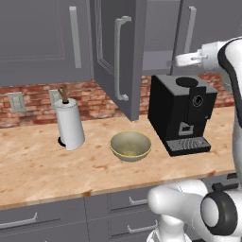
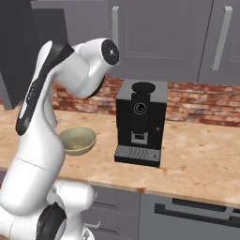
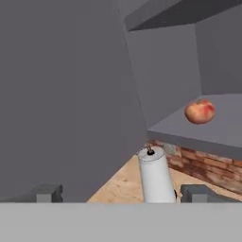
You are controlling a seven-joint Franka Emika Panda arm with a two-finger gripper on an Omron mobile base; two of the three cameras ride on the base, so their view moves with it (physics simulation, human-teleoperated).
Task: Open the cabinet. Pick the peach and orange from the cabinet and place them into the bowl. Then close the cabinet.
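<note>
The cabinet stands open, its swung door hiding most of the grey shelf. The round pink-red peach sits on that shelf. The hand, fingers spread, holds nothing. A shallow olive bowl rests on the speckled counter.

Two rear base views, one hand-mounted
</note>
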